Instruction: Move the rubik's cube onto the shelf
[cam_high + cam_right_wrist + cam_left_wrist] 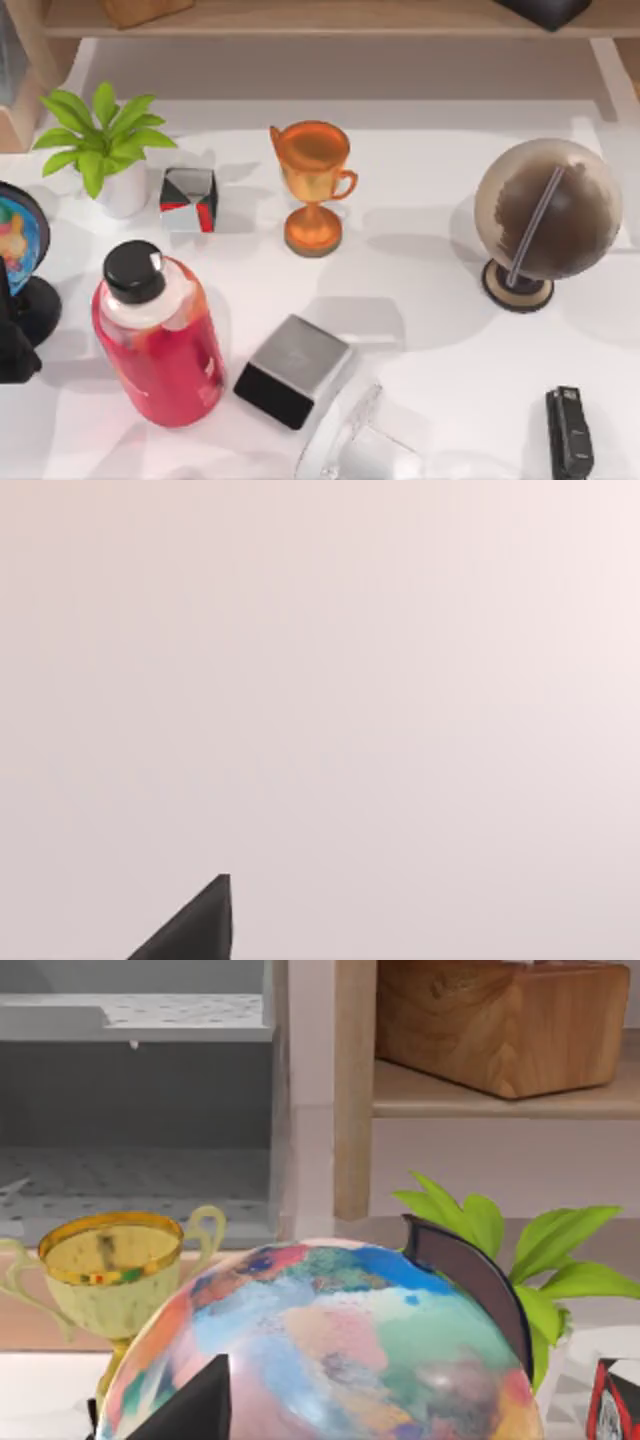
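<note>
While the shelf [330, 18] runs lengthwise left to right behind the orange trophy [312, 185], carrying a wooden block [145, 10] at its left end, the table before it is crowded. A red-white-black cube [188, 200] and potted plant [105, 150] stand left of the trophy, a brown globe [540, 215] right, and a silver-topped black block [295, 370] and red bottle [160, 340] nearer. The left gripper [200, 1408] sits close in front of a colourful globe [330, 1350] far left of the trophy and the right gripper [195, 928] faces a blank pale surface; I cannot tell how wide either stands.
</note>
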{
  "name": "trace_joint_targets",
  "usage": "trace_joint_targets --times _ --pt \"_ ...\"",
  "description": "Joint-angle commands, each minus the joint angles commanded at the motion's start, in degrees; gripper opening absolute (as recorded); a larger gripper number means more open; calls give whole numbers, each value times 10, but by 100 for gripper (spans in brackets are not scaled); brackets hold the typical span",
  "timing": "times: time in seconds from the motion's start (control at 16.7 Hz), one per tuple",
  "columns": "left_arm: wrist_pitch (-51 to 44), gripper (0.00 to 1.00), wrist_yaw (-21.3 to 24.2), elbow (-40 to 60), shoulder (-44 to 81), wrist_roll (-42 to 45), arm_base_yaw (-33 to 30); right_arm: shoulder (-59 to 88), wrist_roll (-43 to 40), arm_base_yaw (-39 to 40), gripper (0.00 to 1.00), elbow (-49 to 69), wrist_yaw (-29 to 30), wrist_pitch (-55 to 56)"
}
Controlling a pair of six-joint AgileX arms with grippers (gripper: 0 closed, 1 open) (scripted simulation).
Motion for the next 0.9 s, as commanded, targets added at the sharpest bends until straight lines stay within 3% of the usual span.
trace_joint_targets --times 0.42,0.9 --pt "0 100 0 0 0 0 0 96 161 100 100 269 70 -432" --pt "0 100 0 0 0 0 0 236 329 195 100 493 107 -861"
